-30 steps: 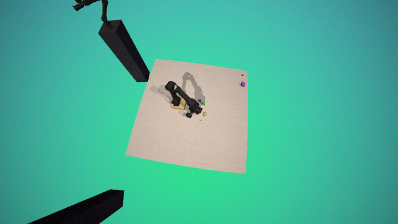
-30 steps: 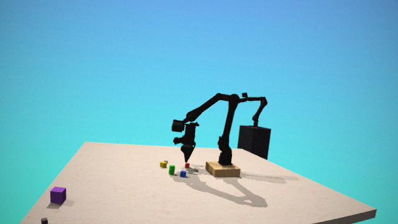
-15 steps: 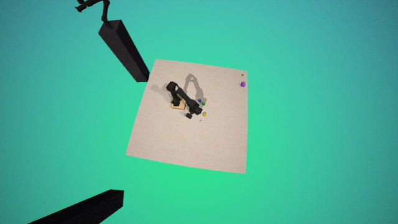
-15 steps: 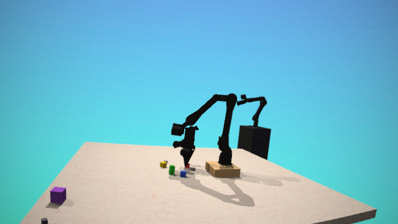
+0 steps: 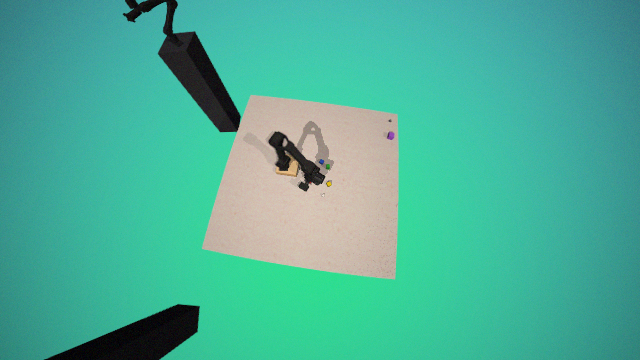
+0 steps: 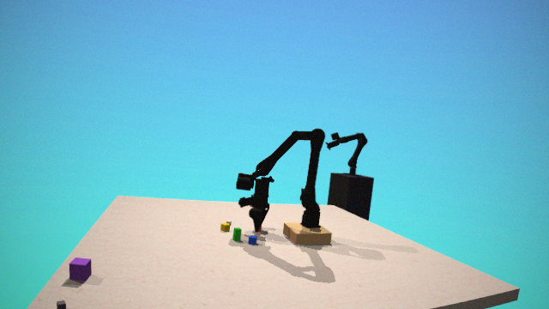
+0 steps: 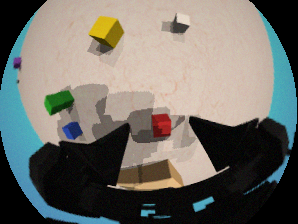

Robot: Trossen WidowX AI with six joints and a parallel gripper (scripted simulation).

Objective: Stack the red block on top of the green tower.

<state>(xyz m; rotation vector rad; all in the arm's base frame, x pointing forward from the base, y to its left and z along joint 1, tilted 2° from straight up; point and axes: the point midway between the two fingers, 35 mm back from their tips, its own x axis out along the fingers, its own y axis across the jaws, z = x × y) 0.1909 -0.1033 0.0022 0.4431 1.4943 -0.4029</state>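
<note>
The red block lies on the table, mostly hidden by the fingers in the exterior view. In the wrist view it shows between the two fingertips, a little nearer the right one. My gripper is open and empty, pointing down with its fingertips low over the table at the red block. The green tower stands upright on the table, left of the gripper in the wrist view, with nothing on top.
A blue block lies close beside the green tower. A yellow block and a small white block lie farther out. A purple cube and a small dark block are near the table edge.
</note>
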